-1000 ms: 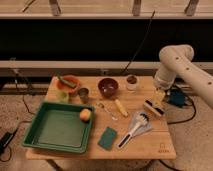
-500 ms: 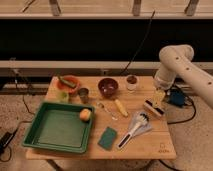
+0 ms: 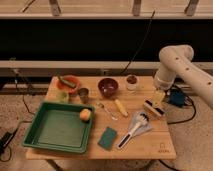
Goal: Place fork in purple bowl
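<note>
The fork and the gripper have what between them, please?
Camera view: the corn cob lies between the fork and the gripper, hovering over the table at right.

Wooden table [image 3: 150,146] bears green tray [image 3: 57,131], fork [image 3: 106,111], purple bowl [image 3: 108,88]; gripper [image 3: 156,105] above its edge

Gripper [image 3: 154,108] hangs with jaws apart over the right side of the table [image 3: 150,144]. Fork [image 3: 106,110] lies just below purple bowl [image 3: 108,87], beside corn cob [image 3: 121,107].
</note>
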You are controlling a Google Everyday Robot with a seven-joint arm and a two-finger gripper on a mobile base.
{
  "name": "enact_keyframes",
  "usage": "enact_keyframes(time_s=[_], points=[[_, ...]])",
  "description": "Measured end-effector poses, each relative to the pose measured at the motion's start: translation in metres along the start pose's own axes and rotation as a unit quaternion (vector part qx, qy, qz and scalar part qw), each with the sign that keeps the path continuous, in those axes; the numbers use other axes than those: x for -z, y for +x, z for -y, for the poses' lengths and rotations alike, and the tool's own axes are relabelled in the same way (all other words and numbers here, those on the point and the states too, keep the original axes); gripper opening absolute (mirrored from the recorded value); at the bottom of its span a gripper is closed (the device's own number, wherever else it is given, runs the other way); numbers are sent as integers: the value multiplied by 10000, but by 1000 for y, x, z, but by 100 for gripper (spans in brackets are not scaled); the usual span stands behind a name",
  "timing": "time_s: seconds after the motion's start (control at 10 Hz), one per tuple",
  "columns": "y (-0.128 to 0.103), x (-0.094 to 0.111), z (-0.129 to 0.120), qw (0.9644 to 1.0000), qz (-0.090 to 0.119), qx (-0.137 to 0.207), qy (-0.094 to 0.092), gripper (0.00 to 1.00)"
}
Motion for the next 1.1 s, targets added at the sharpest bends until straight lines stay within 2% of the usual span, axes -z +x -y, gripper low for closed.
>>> enact_keyframes(time_s=[0.5,0.6,0.8,0.9,1.0,1.1], points=[[0,0,-1,10000,-5,-11,-3,80],[-4,0,-2,9999,80,-122,6,80],[-21,-4,-6,9992,249,-304,63,80],[-42,-8,-10,9985,368,-392,100,80],[-51,-10,-11,9982,417,-420,114,80],[-68,-14,-15,9970,561,-522,148,80]])
